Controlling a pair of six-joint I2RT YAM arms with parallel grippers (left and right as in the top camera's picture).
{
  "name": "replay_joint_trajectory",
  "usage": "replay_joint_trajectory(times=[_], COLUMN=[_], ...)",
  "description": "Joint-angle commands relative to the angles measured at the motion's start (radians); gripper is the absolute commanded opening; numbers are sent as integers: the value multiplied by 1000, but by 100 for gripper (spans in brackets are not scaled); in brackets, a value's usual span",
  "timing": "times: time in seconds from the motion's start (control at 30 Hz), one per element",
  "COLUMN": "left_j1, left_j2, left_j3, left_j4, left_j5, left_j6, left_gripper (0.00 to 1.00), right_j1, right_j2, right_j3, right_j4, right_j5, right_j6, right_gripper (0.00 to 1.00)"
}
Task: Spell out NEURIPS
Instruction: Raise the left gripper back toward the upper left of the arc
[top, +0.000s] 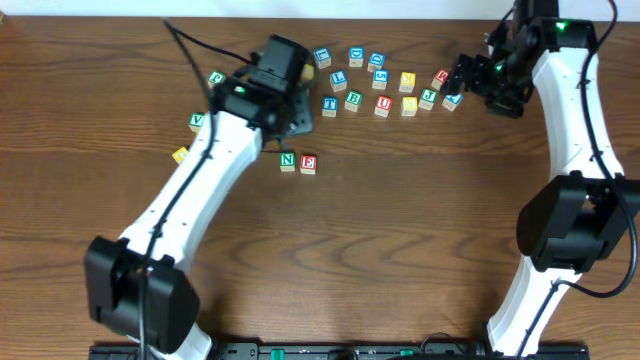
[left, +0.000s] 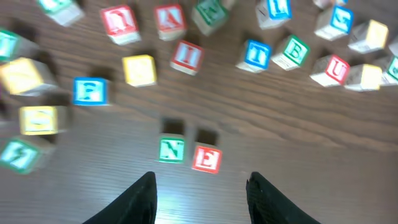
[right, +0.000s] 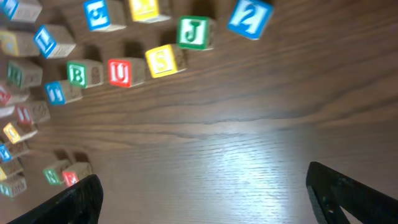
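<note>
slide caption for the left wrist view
Open left claw near green N and red E cubes, other cubes beyond.

Towards the middle of the table (top: 400, 250), out in front of everything else: N block (top: 288, 160) with E block (top: 308, 162) just beside it on the right, level with each other. Behind the pair and off to the right, a rough row running left to right: T block (top: 329, 106), B block (top: 353, 100), U block (top: 382, 105), S block (top: 409, 106), J block (top: 428, 99), the last set slightly further back. I block (left: 186, 56) left of the T block, behind the pair. Further back again, a loose scatter of blocks (top: 356, 56). Well apart on the far left, four blocks (top: 197, 121) strung front to back.
</note>
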Motion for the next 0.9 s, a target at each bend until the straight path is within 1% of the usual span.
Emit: replay_joint_trajectory(times=[0.0,0.2,0.23,0.47,0.5,0.53,0.63,0.77,0.8,0.83,0.87], left_j1=[68,165,193,248,252,254,255,255,255,255,255], left_j2=[-41,-43,-43,-43,-43,-43,-43,-40,-40,-40,-40], left_j3=[23,22,22,22,22,22,21,21,21,21,21], left_j4=[-23,-43,-48,-57,-58,-58,-57,-57,-57,-57,-56], left_j5=[-16,-16,-16,-17,-16,-17,-17,-17,-17,-17,-17], left_j6=[55,109,135,189,189,190,222,234,234,234,234], left_gripper=[47,46,46,47,48,51,52,53,53,54,53], right_j1=[52,132,162,231,235,237,243,244,244,246,250], right_j2=[-38,-38,-38,-38,-38,-38,-38,-38,-38,-38,-38], right_j3=[18,18,18,18,18,18,18,18,18,18,18], right_j4=[10,19,23,51,55,55,70,105,114,126,137], right_j5=[-3,29,38,152,153,153,150,79,66,56,53], right_j6=[-37,-37,-37,-37,-37,-37,-36,-35,-24,-8,2], right_gripper=[99,99,99,99,99,99,99,99,96,96,92])
